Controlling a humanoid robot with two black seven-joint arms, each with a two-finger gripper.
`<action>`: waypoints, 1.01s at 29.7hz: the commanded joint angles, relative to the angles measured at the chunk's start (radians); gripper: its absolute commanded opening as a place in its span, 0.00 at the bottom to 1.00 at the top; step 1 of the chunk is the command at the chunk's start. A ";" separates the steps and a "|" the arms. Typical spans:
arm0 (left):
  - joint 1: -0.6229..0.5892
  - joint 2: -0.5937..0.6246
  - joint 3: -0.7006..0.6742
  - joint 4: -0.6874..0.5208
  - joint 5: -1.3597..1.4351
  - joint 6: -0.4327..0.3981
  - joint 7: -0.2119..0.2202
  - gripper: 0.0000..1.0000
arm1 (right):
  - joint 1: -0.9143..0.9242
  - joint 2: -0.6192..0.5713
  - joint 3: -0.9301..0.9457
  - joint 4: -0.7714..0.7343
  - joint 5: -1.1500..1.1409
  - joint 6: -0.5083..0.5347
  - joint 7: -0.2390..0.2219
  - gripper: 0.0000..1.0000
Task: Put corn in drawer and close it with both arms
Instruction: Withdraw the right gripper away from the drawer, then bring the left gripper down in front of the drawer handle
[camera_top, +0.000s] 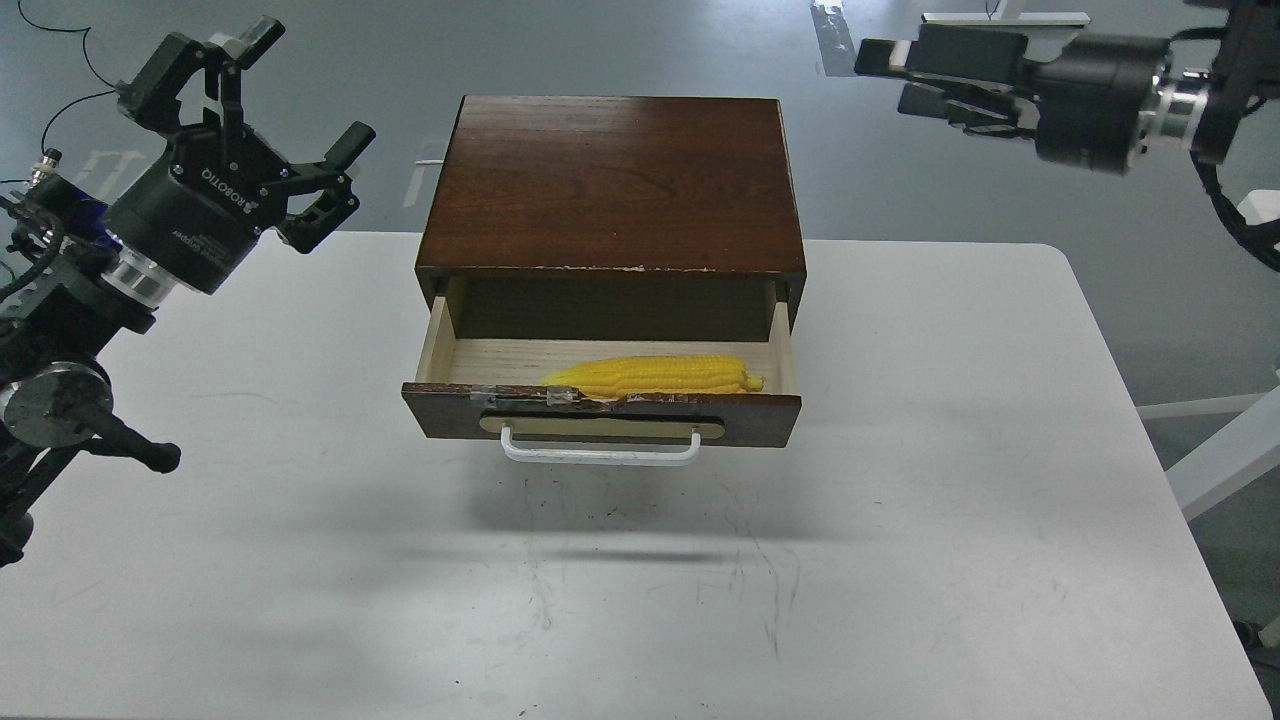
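Observation:
The corn (660, 375) is a bright yellow cob lying flat inside the drawer (600, 415), along its front wall, pointed end to the left. The drawer is pulled open from the dark brown wooden cabinet (612, 180); its white bar handle (600, 447) faces me. My left gripper (305, 90) is open and empty, raised at the far left, well left of the cabinet. My right gripper (885, 75) is open and empty, held sideways high at the top right, beyond the cabinet's right back corner. Neither touches the drawer.
The cabinet stands at the back middle of a white table (900, 560). The table's right edge and back right corner are in view. Grey floor lies behind. White frame parts (1220, 450) stand to the right of the table.

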 joint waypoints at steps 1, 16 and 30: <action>-0.006 0.000 -0.001 0.011 0.038 0.010 -0.008 1.00 | -0.210 -0.006 0.047 -0.052 0.198 -0.004 0.000 1.00; -0.136 -0.123 0.017 -0.262 0.833 0.000 -0.008 0.98 | -0.554 0.163 0.248 -0.277 0.422 -0.004 0.000 1.00; -0.077 -0.272 0.204 -0.405 1.062 0.000 -0.008 0.00 | -0.577 0.162 0.248 -0.279 0.421 -0.006 0.000 1.00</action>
